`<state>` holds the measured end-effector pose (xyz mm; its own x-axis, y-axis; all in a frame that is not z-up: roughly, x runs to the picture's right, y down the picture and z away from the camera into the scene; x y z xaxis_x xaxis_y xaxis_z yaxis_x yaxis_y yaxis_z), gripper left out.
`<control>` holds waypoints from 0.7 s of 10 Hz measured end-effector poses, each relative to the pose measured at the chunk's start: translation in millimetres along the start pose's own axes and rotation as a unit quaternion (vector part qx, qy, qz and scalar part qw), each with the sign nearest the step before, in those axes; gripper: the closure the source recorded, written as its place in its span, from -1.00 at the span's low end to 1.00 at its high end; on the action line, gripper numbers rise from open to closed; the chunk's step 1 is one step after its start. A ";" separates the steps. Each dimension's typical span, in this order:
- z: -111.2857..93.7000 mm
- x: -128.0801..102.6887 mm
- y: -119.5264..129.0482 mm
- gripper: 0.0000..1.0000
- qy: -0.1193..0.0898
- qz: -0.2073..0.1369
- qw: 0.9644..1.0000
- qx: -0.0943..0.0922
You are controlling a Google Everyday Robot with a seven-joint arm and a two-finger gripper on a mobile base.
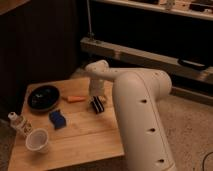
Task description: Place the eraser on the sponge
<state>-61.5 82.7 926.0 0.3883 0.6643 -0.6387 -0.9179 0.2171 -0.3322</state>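
Observation:
The eraser [98,105], a small black block with white stripes, lies on the wooden table [85,137] near its right edge. My gripper [96,99] points down from the white arm and sits right at the eraser, hiding its upper part. I cannot make out whether it touches the block. The blue sponge [57,119] lies flat on the table to the left of the eraser, about a hand's width away, with nothing on it.
An orange stick [76,98] lies just left of the gripper. A black round dish [43,96] sits at the table's back left. A white cup [38,140] and a small white bottle [17,123] stand at the front left. My bulky white arm covers the table's right side.

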 end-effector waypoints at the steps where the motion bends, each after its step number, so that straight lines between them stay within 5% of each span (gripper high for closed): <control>1: 1.8 0.1 1.9 -0.33 0.001 -0.002 1.000 0.001; 7: 6.1 -2.9 6.2 0.91 0.008 -0.007 1.000 0.001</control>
<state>-68.8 86.5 930.0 0.4014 0.6504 -0.6449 -0.9129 0.2272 -0.3391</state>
